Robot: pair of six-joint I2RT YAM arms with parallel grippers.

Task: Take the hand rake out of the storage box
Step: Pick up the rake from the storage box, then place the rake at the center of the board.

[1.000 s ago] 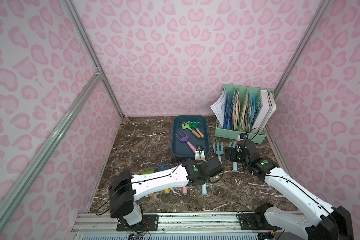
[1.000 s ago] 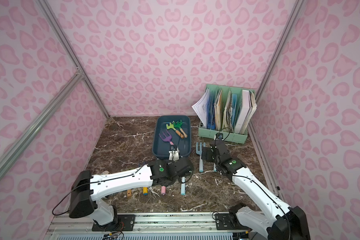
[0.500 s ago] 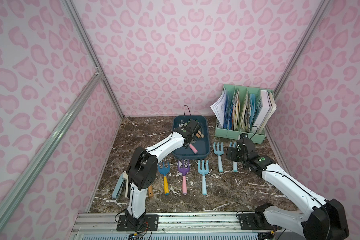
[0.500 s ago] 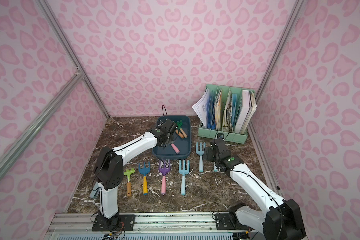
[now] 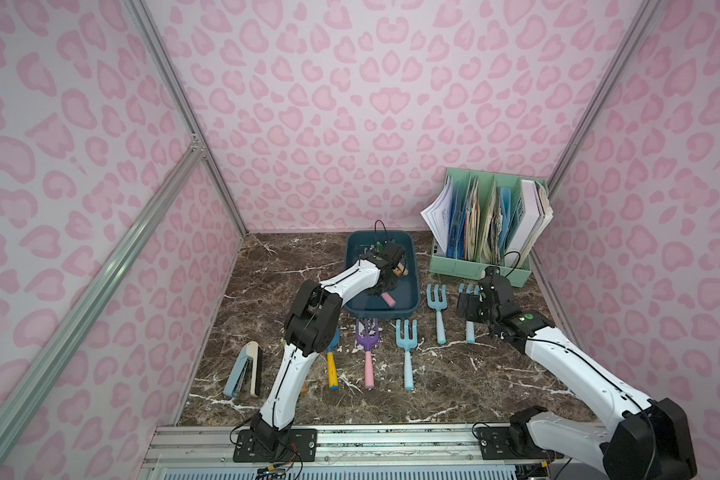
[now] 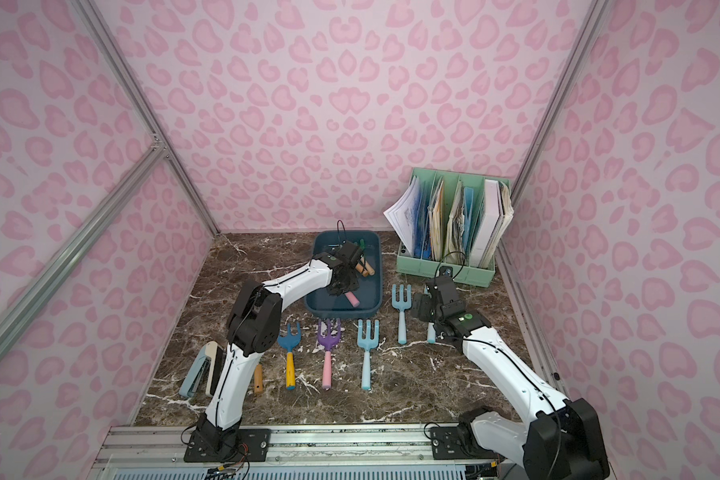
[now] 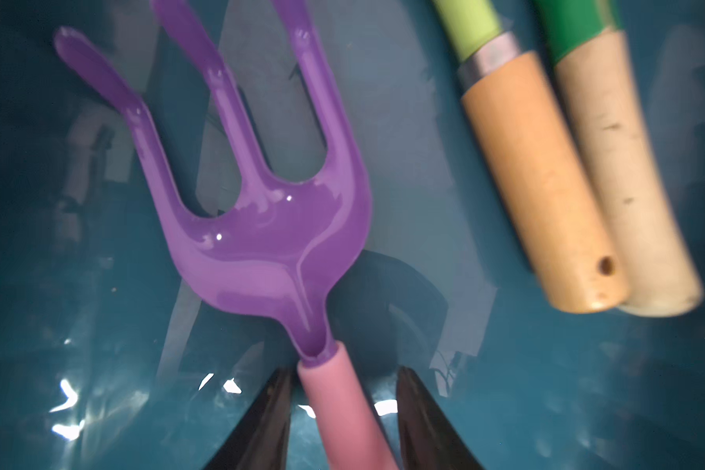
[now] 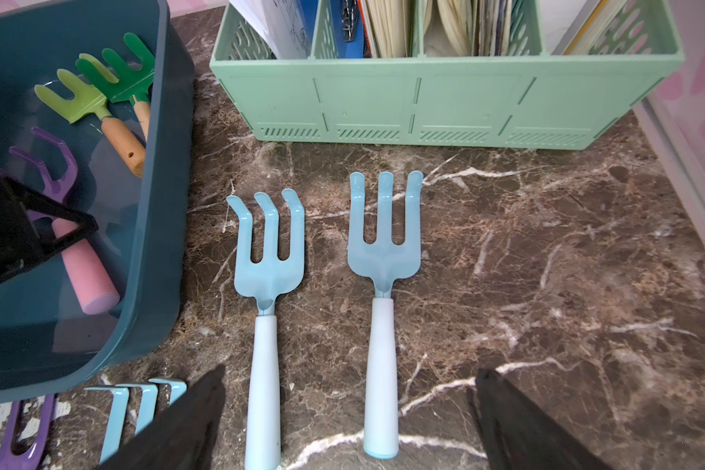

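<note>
lying flat on the floor of the shallow dark teal-blue plastic storage box (image 5: 381, 312), the purple three-tined plastic hand rake with a pink handle (image 7: 269, 244) has its tines toward the box's far end and its handle end (image 6: 353, 300) close to the near wall. the left gripper (image 7: 344, 370) reaches down into the box with one black finger (image 7: 269, 407) on each side of the pink handle, just below the purple neck. one finger lies against the handle and a thin strip of teal floor shows beside the other, so i cannot tell whether the grip is complete.

two smaller rakes share the box, side by side with their handles touching: a light green rake with an orange-brown wooden handle (image 8: 74, 97) and a dark green rake with a pale wooden handle (image 8: 127, 69).

the mint-green upright plastic file organizer (image 5: 474, 266) stands near the box, on its right side by the back wall. its compartments are packed with upright papers, folders and books, and a white sheaf leans out toward the box.

the right gripper (image 8: 349, 372) hovers with its jaws spread wide and holds nothing. below it, two light blue plastic rakes (image 8: 267, 252) lie parallel on the brown marble tabletop (image 8: 546, 264), outside the box and in front of the organizer.
</note>
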